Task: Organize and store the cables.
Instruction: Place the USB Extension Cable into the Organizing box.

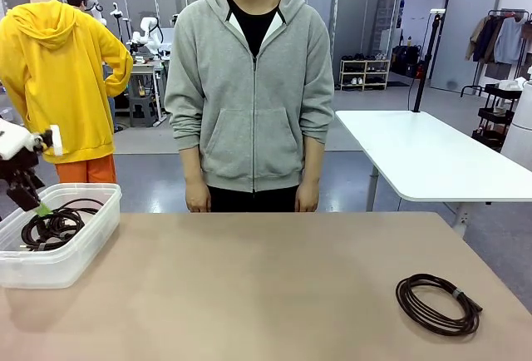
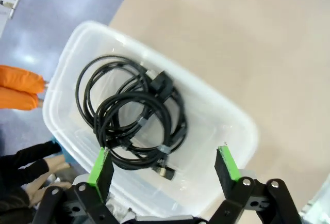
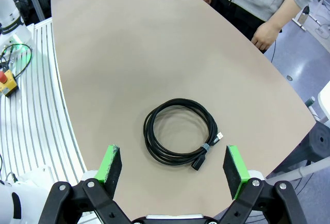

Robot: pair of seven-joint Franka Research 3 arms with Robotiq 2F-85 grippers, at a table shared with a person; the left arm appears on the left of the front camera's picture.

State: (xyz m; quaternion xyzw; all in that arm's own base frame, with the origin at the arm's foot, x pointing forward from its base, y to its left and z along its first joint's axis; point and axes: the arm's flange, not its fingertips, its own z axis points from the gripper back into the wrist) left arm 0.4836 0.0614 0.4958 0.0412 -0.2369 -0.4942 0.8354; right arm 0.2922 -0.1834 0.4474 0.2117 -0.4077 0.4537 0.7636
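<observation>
From the front I see one coiled cable (image 1: 438, 304) lying flat on the desk (image 1: 266, 286) at my right, while my left tool (image 2: 164, 168) hangs open, empty, over the bin (image 2: 234, 126) of stored cables (image 2: 131, 118), and my right tool (image 3: 174, 168), jaws wide and empty, hovers off to the side of the loose coil, so it is the nearer.

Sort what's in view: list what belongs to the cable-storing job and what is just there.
Job:
loose cable on the table
coiled cables in the bin
clear bin
left hand, open
right hand, open

Just there:
white table behind
person
</observation>
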